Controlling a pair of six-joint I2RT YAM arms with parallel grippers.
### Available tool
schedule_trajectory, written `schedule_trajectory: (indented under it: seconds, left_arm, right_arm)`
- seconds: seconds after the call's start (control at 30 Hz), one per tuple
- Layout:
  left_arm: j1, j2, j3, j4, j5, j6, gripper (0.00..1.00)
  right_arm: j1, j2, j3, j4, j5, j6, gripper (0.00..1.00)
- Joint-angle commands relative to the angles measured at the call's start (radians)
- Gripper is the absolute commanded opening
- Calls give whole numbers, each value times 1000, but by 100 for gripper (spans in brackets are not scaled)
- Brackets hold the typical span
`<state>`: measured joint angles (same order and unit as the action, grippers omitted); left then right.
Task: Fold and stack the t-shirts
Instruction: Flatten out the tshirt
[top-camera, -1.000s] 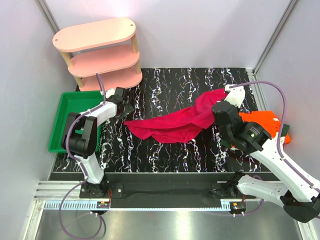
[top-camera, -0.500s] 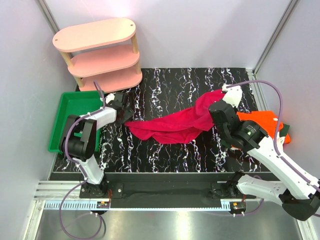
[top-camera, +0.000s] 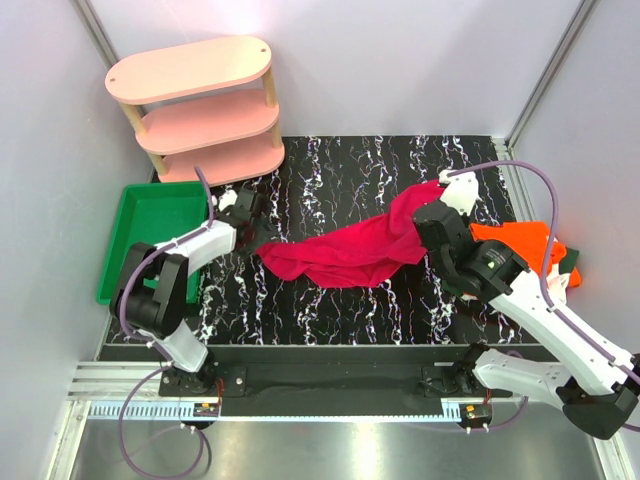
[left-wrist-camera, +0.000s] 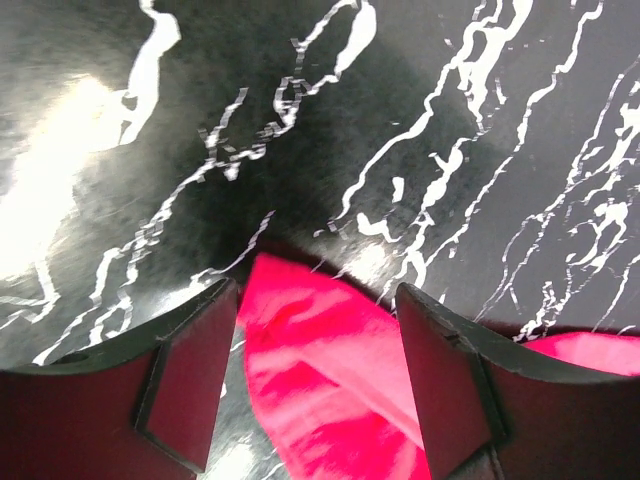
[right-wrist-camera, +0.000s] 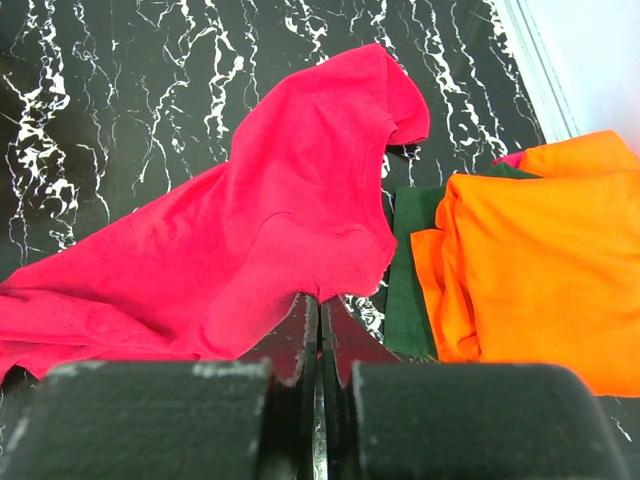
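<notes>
The crimson t-shirt (top-camera: 350, 250) lies stretched across the middle of the black marbled table. My right gripper (top-camera: 432, 222) is shut on the shirt's right edge, and the right wrist view shows the jaws pinching the crimson cloth (right-wrist-camera: 300, 200) at the gripper (right-wrist-camera: 320, 300). My left gripper (top-camera: 255, 232) is open at the shirt's left corner. In the left wrist view that crimson corner (left-wrist-camera: 320, 370) lies between the spread fingers (left-wrist-camera: 185, 380), with a small gap on the left side. The orange t-shirt (top-camera: 520, 245) lies on a dark green one (right-wrist-camera: 410, 280) at the far right.
A green plastic tray (top-camera: 150, 240) sits at the table's left edge, close behind my left arm. A pink three-tier shelf (top-camera: 200, 110) stands at the back left. Pale walls enclose the table on three sides.
My left gripper has moved right and slightly back onto the crimson shirt's left corner, its jaws a little narrower. The right gripper has shifted slightly left, holding the shirt.
</notes>
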<state>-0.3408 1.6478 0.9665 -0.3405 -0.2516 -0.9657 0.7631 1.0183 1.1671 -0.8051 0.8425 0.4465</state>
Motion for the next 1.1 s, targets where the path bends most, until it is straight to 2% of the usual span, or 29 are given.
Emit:
schedule_trajectory:
  seconds: [0.0, 0.4, 0.53, 0.8, 1.07]
  left_arm:
    - [3, -51, 37, -75, -57, 12, 69]
    - [3, -31, 17, -92, -71, 10, 65]
    - [3, -2, 18, -81, -64, 10, 54]
    - [3, 50, 23, -69, -61, 10, 53]
    - [3, 44, 17, -68, -67, 12, 47]
  right_arm:
    - [-10, 6, -12, 57, -6, 14, 0]
    - [-25, 16, -24, 92, -37, -3, 0]
    - [-31, 12, -29, 92, -45, -6, 0]
    - [-47, 5, -30, 95, -52, -19, 0]
    - [-56, 8, -40, 101, -66, -22, 0]
